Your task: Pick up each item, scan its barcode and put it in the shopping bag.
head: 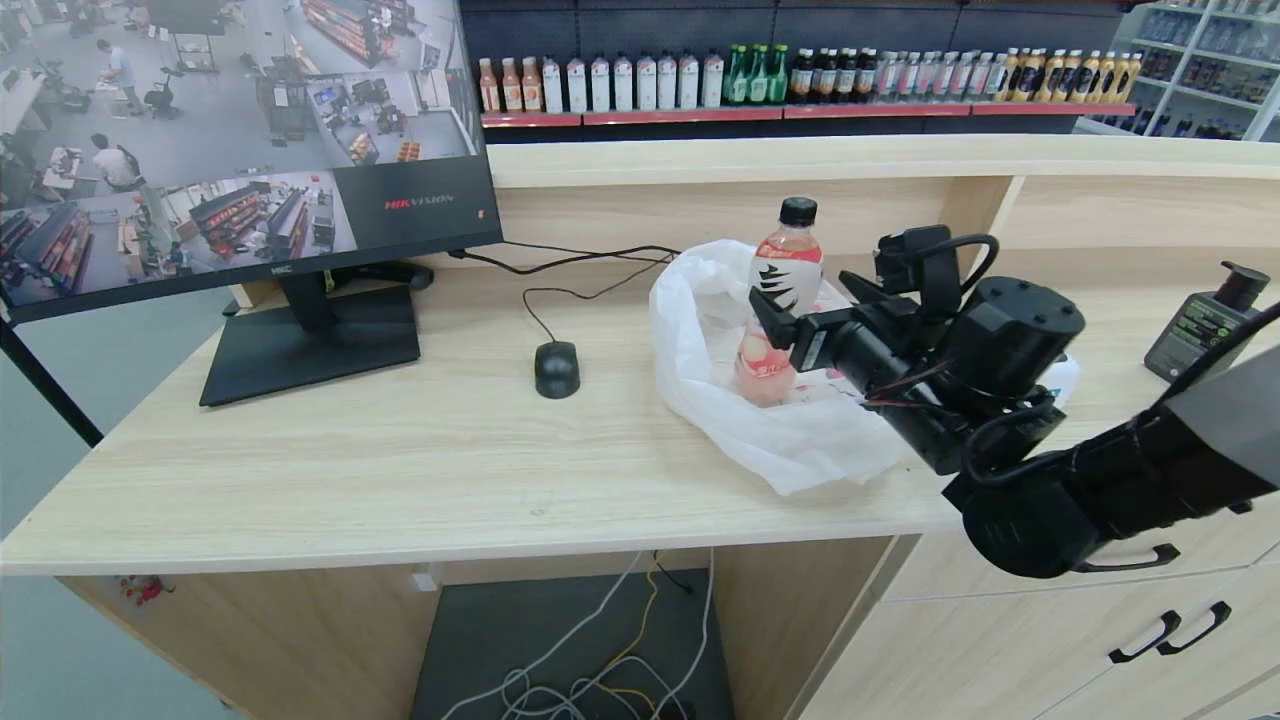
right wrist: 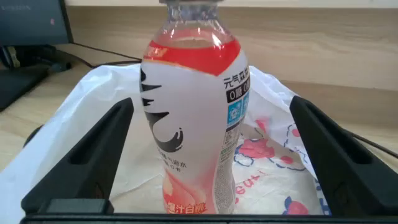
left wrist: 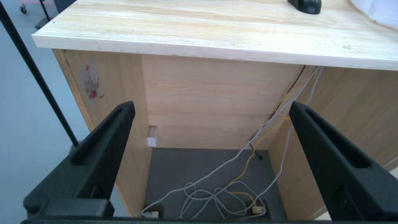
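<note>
One clear plastic bottle with a red-and-white label and black cap (head: 789, 262) is all I've got to work with. It stands upright in the open mouth of the crumpled white plastic shopping bag (head: 760, 450) on the light wood counter (head: 400, 470).

From my seat the right gripper (head: 790, 322) is level with the lower half of the bottle, coming at it from about 4 o'clock. On the right wrist cam the bottle (right wrist: 193, 124) sits dead centre between the black fingers (right wrist: 81, 168). Jaws are spread wide, with daylight on both sides, so nothing's clamped. Bag (right wrist: 68, 115) is bunched up behind and under it.

Left gripper (left wrist: 212, 109) is parked low in front of the counter edge (left wrist: 186, 28), fingers (left wrist: 106, 143) wide apart and holding nothing. Loose white and yellow cables (left wrist: 217, 186) lie on the floor in the kneehole below.

Other stuff on the counter, taking the bag as the clock centre:
- black computer mouse (head: 556, 368) at 9 o'clock, near the bag
- big black monitor on a flat stand (head: 240, 150) at around 10, well apart
- dark grey pump bottle (head: 1200, 325) at 3, over by the far end
</note>
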Robot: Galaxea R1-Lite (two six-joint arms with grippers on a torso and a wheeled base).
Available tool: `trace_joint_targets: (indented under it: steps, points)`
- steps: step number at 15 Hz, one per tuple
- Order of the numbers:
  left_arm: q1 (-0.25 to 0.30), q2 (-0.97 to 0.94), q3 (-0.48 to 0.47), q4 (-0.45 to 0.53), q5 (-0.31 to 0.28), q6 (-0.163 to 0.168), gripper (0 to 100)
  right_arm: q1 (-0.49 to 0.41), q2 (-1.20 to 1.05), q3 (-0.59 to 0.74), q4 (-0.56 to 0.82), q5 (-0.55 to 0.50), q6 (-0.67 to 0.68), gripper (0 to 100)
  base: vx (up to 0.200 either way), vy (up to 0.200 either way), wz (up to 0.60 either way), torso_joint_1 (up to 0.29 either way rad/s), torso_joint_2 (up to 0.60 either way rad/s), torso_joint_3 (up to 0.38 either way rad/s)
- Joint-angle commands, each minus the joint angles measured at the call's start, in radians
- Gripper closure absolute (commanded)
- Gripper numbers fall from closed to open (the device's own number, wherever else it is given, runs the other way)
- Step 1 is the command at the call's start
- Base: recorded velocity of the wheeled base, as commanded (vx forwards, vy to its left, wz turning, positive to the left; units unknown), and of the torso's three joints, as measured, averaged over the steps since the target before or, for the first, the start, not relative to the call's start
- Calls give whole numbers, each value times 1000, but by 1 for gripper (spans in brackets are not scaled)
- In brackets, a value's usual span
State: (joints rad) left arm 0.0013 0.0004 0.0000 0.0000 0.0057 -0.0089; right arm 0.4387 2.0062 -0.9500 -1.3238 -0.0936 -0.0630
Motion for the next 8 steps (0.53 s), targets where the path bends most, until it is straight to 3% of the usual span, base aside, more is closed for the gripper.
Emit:
trace_joint_targets:
  steps: [1,6,8]
  points:
    - [0,0,0,0,0,-2,0,2,-109,99,-40,2,-6,0,0,0,0,0,0,0]
    - [0,0,0,0,0,0,0,17,-198,390,-247,11,2,0,0,0,0,0,0,0]
    - [0,0,0,0,0,-2,0,40,-207,415,-247,9,9,0,0,0,0,0,0,0]
